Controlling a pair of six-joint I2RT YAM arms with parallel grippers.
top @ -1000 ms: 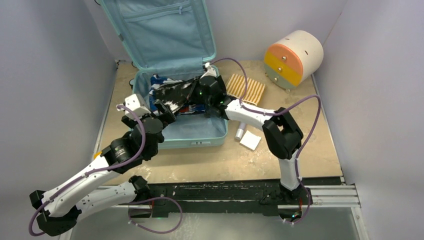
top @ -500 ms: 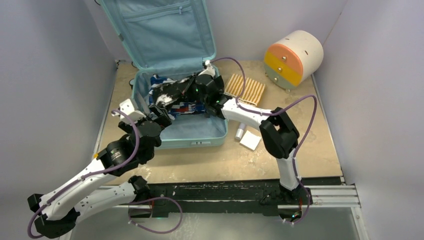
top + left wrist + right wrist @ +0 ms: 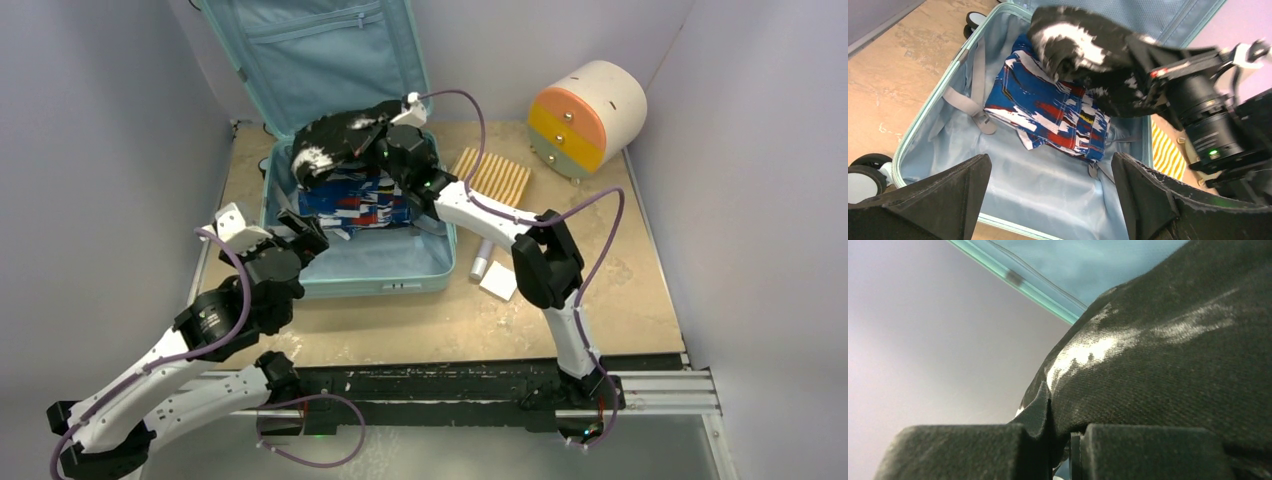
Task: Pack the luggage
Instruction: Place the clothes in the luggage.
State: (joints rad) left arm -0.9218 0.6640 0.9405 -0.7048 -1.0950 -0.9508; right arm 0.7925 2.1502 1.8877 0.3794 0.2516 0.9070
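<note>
Luggage: the luggage [image 3: 385,268] is lying open at the far-left corner of the table, with its lid leaning upright against the back wall.
Right gripper: the right gripper [image 3: 1060,440] is pinching a fold of the black-and-white garment [image 3: 335,140], its jaws clamped tight on the cloth, and is holding it above the far edge of the luggage base.
Patterned garment: a folded blue, red and white garment [image 3: 1048,107] is resting in the far half of the base, directly under the hanging cloth.
Left gripper: the left gripper [image 3: 300,228] is hovering over the near-left corner of the base with its jaws wide apart, gripping nothing.
Step in hand: judging by the pose, the right arm is carrying the black-and-white garment in for placing.
Doing it well: lowering the bundle onto the patterned garment, or onto the bare lining near the front edge, is looking like the sound choice; releasing should be waiting until the cloth is resting inside the rim.
Risk: loose cloth is likely trailing, so a corner may be draping over the right edge towards the slatted wooden mat [image 3: 492,178]; the free left gripper is sitting well for tucking it in.
</note>
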